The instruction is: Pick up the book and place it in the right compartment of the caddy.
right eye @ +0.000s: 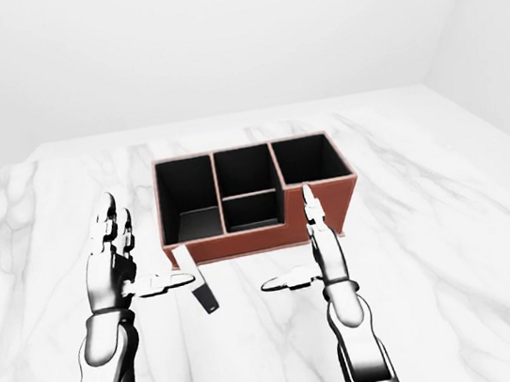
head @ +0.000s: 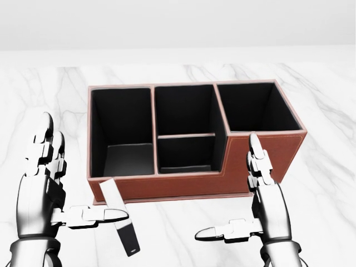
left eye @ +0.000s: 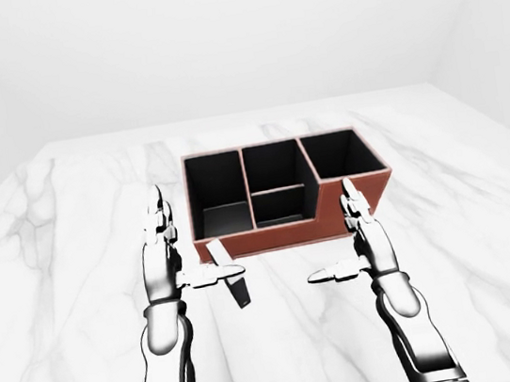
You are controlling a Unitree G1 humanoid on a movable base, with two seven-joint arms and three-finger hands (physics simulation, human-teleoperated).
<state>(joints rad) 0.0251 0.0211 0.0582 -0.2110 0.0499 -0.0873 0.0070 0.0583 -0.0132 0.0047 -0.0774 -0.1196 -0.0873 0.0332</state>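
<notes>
Both hands are spread wide and grip nothing: the left hand [head: 47, 189] at 8 o'clock in the head view, the right hand [head: 261, 203] at 5 o'clock. The book [head: 121, 222] stands tilted on the marble table [head: 322, 222] at 7 o'clock, just below the caddy [head: 194, 186], beside the left thumb.
</notes>
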